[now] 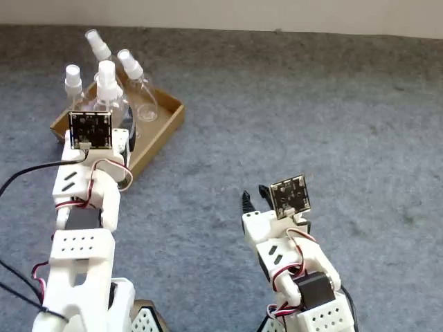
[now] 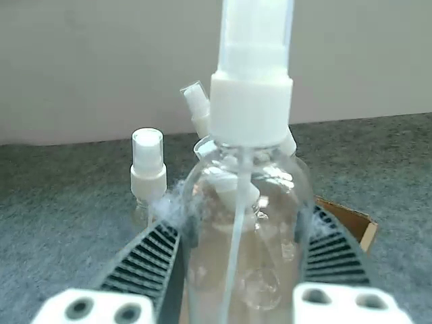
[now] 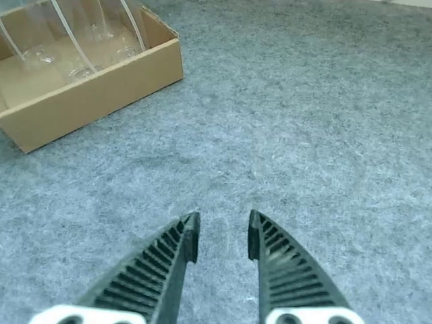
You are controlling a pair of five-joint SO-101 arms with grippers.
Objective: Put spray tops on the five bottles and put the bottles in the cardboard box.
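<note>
Plainly, the left arm stretched from seven o'clock in the high view up toward ten o'clock, its wrist hanging over the shallow brown cardboard box (image 1: 163,128). The left gripper (image 2: 243,236) had its black ribbed fingers (image 2: 152,260) clamped on either side of a clear round bottle (image 2: 246,263), held upright and fitted with a white spray top (image 2: 251,101). This bottle stood within the box's outline, though whether its base touched the box floor could not be told.

The right arm sat folded at five o'clock. The right gripper (image 3: 223,233) hung low over the grey carpet (image 1: 311,104) with its fingers a narrow gap apart and nothing between them, well apart from the box.

Four other clear capped bottles showed in the box: one upright at its nine o'clock side (image 1: 73,81), one leaning at twelve o'clock (image 1: 99,47), one tilted at two o'clock (image 1: 135,79), and one mostly hidden behind the held bottle.
</note>
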